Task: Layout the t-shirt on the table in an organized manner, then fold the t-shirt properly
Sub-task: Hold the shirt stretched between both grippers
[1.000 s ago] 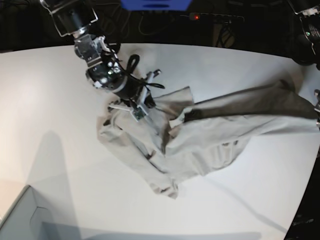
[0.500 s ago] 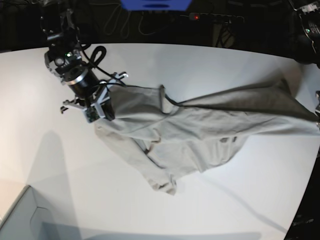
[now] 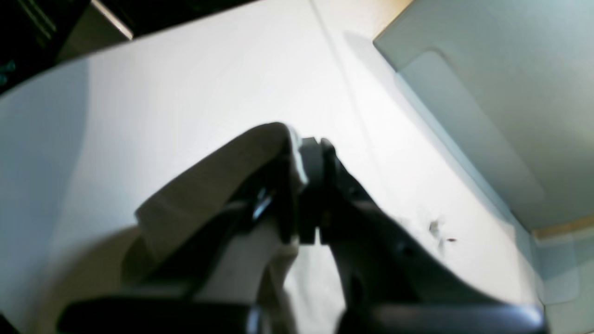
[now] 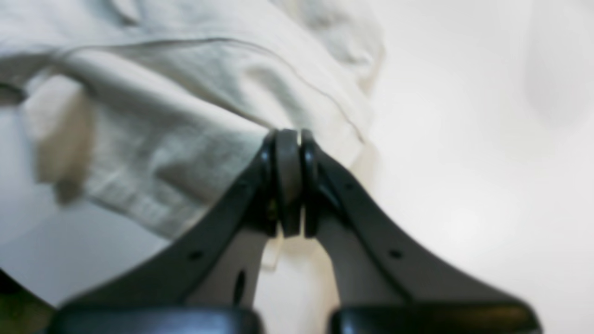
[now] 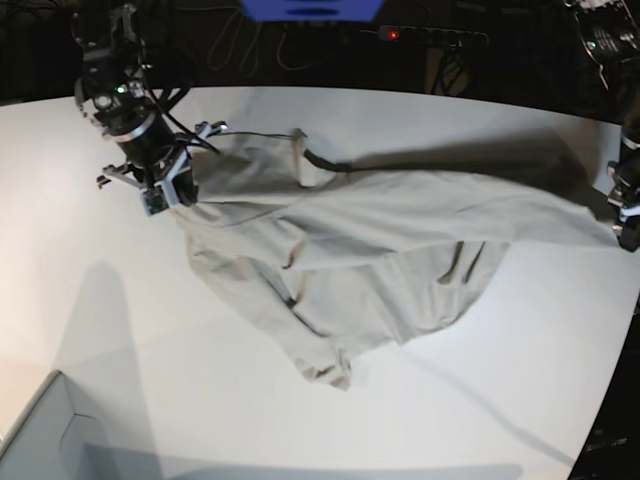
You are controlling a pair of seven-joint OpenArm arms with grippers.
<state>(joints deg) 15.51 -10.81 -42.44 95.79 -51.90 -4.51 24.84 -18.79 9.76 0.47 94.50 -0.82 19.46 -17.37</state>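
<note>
The light grey-beige t-shirt (image 5: 380,260) hangs stretched across the white table (image 5: 120,330) between both arms, its lower part wrinkled and bunched toward the front. At the left of the base view my right gripper (image 5: 165,198) is shut on one shirt edge; the right wrist view shows its closed tips (image 4: 290,139) pinching the cloth (image 4: 185,116) above the table (image 4: 464,162). At the far right edge my left gripper (image 5: 625,225) is shut on the other end; the left wrist view shows a fold of shirt (image 3: 209,181) draped over its closed tips (image 3: 308,148).
A pale grey box corner (image 5: 40,430) stands at the front left and shows large in the left wrist view as the box (image 3: 487,93). Behind the table's curved back edge lie a blue object (image 5: 310,8) and a power strip (image 5: 430,36).
My right gripper has moved left and toward the back with the shirt edge, pulling the cloth out wider. The shirt's right end, held by the left gripper, has shifted a little.
</note>
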